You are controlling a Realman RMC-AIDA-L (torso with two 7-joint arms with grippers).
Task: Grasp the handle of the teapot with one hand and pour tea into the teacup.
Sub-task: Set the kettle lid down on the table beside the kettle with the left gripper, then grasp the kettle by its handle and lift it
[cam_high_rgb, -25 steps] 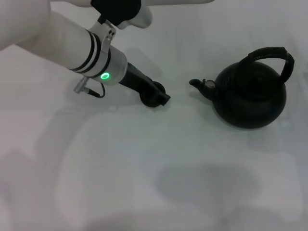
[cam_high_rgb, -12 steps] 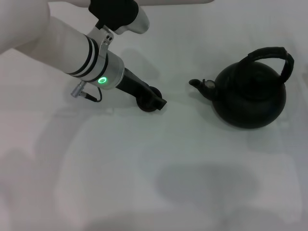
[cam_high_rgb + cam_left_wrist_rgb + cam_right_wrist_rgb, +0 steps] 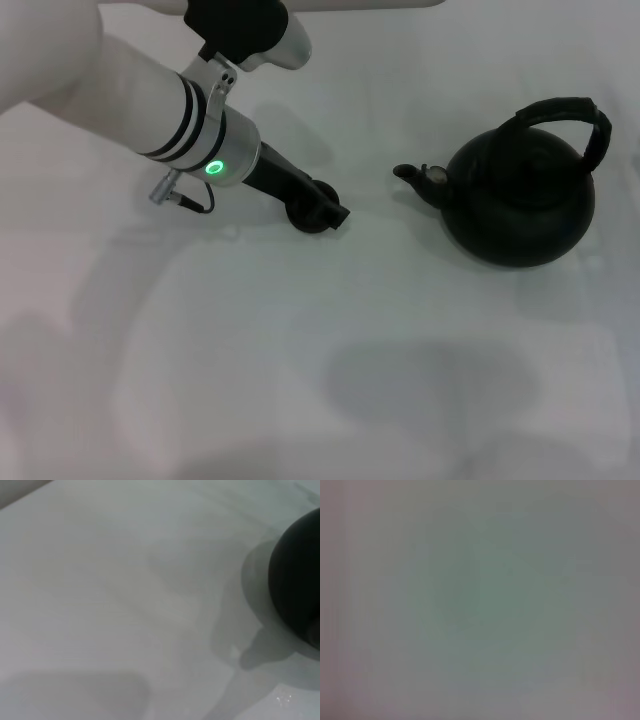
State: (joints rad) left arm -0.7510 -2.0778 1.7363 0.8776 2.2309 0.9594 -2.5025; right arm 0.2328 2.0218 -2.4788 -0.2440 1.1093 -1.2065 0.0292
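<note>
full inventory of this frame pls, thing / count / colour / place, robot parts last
teapot: 1, matte black, right side of the table, upright, spout pointing toward the robot's left.
handle: 1, black, arched over the teapot's top, nothing gripping it.
teacup: 1, dark, near the table's middle, left of the teapot's spout and apart from it, mostly covered by the left gripper.
table: 1, white, under everything.
left arm: 1, white with black bands and a green light, reaching in from the upper left.
left gripper: 1, black, down at the teacup, holding it.
right gripper: not in the head view; the right wrist view shows nothing distinct.
</note>
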